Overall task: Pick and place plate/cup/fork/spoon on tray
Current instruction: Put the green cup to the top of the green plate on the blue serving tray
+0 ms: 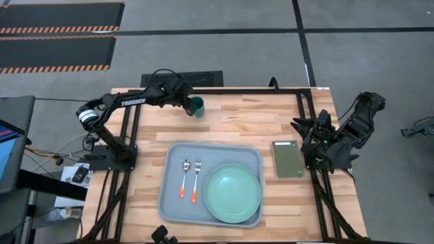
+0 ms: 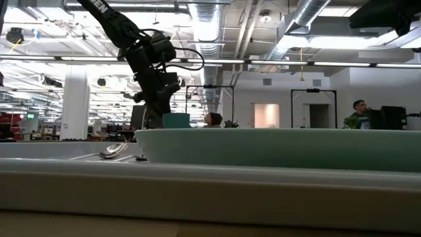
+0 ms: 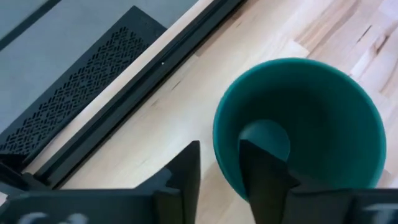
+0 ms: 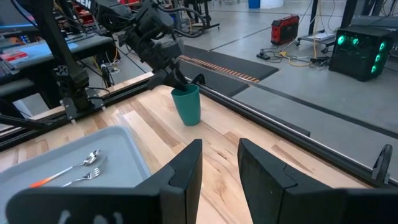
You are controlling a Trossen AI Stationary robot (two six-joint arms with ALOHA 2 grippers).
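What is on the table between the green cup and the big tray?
Nothing. In the high view, only bare wooden table lies between the cup, its rim between the left hand's open fingers, and the tray.

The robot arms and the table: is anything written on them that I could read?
"TROSSEN", in white letters along the left arm, seen from above.
In the low view, a few white letters at the top of that arm are cut off, unreadable.
The tray, plate and cup carry no writing.

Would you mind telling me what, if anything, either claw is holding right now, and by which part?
The left claw holds nothing yet; it is closing on the cup's rim, one finger inside the wall and one outside. The right claw is open and holds nothing.
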